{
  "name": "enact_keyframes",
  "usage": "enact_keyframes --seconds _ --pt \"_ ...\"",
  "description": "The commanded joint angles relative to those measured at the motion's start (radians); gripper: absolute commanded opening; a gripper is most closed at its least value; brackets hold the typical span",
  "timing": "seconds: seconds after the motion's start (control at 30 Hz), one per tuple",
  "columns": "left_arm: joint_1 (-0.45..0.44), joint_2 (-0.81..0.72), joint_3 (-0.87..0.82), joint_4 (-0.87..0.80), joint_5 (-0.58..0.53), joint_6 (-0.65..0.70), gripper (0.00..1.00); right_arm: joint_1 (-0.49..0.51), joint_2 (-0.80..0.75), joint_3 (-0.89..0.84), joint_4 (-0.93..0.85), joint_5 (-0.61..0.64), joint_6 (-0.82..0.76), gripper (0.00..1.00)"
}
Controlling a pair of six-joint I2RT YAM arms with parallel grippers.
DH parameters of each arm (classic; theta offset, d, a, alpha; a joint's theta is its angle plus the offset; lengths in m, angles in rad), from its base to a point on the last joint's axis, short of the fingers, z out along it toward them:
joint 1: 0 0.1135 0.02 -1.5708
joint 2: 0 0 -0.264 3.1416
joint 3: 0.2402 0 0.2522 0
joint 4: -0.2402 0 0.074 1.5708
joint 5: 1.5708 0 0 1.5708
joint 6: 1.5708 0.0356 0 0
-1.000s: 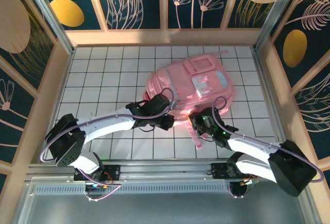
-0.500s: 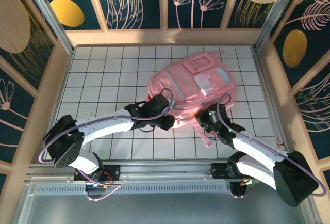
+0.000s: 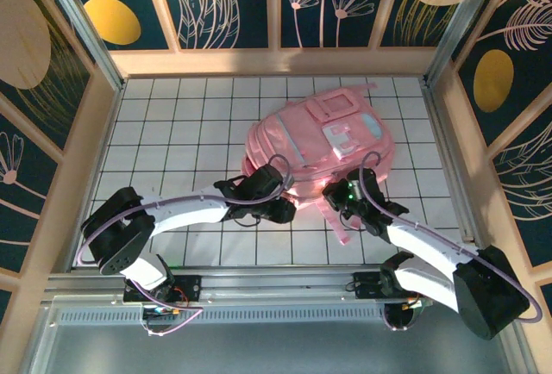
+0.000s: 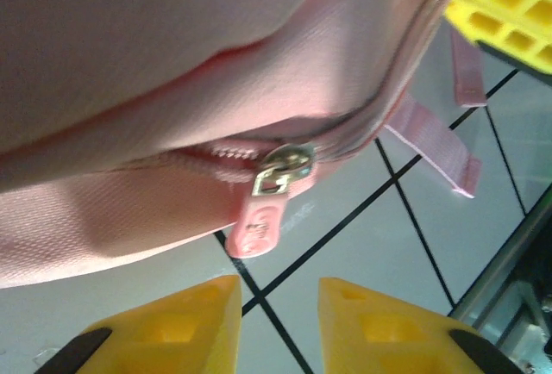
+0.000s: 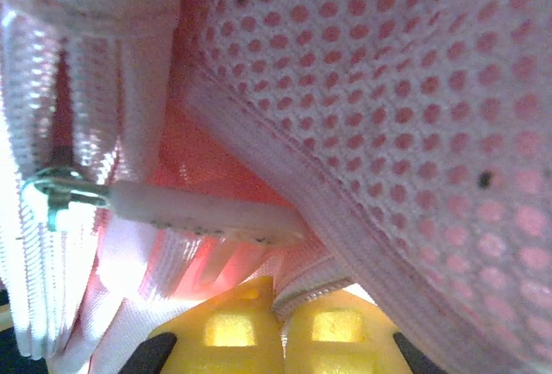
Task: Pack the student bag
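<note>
Bag: large pink fabric backpack with pale blue and white front pockets point(image 3: 319, 137), lying front-up on the white gridded tabletop point(image 3: 172, 133), a little toward 1 o'clock from the table's centre

Left gripper point(image 3: 280, 210): at the backpack's 7 o'clock edge; in its wrist view the yellow fingertips stand apart with nothing between them

Just changed: a second ago these fingers were closed; they have now parted, and the gripper has drawn back slightly toward 6 o'clock

Zip: a small pink rubber zip pull point(image 4: 257, 229) hangs from its brass-coloured metal slider point(image 4: 280, 171), free, at 12 o'clock from the left fingertips and not touching them

Right gripper point(image 3: 338, 197): at the backpack's 5 o'clock edge, clamped as it was a second ago; its yellow tips point(image 5: 280, 322) press together on a pale seam edge of the backpack beside pink mesh fabric, with a white bar-shaped zip pull point(image 5: 207, 212) just above, at 11 o'clock

Bag shift: over the same second the backpack slid a little toward 3 o'clock and its front pocket turned slightly

Strap: a pink webbing strap point(image 4: 435, 146) trails on the tiles at 2 o'clock from the pink pull

Meaning: the left arm looks to have let go of the pink pull, so that zip stroke is probably over (whether the compartment is fully shut I cannot tell from here); the right arm is likely bracing the backpack

Watch: with one side released, the soft backpack may sag or slide under the right grip
</note>
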State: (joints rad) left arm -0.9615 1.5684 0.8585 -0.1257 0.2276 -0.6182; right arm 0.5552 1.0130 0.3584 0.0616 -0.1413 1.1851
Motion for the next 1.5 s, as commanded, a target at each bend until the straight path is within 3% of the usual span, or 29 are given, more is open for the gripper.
enact_keyframes --seconds 0.0,0.23,0.33,0.47,0.87,1.03,1.2,1.47 --pt "-0.004 -0.056 -0.033 0.053 -0.023 -0.052 0.32 -0.003 -0.038 0.055 0.019 -0.034 0.005 0.0" --pt "0.046 -0.175 -0.142 0.126 -0.027 -0.103 0.66 -0.002 -0.05 0.092 0.002 -0.06 0.01 0.0" --pt "0.07 -0.186 -0.161 0.173 0.03 -0.096 0.74 -0.002 -0.057 0.109 -0.009 -0.079 0.016 0.0" --pt "0.076 -0.16 -0.142 0.216 0.079 -0.069 0.76 -0.002 -0.066 0.127 -0.021 -0.091 0.021 0.0" --pt "0.109 -0.054 -0.076 0.238 0.095 -0.028 0.65 -0.002 -0.068 0.142 -0.011 -0.119 0.045 0.0" --pt "0.125 -0.064 -0.079 0.258 0.102 -0.031 0.48 -0.002 -0.066 0.127 0.006 -0.125 0.052 0.0" --pt "0.13 -0.034 -0.063 0.268 0.119 -0.028 0.44 -0.003 -0.055 0.117 0.027 -0.133 0.061 0.0" --pt "0.13 -0.028 -0.033 0.261 0.133 -0.018 0.18 -0.001 -0.038 0.111 0.028 -0.131 0.054 0.0"
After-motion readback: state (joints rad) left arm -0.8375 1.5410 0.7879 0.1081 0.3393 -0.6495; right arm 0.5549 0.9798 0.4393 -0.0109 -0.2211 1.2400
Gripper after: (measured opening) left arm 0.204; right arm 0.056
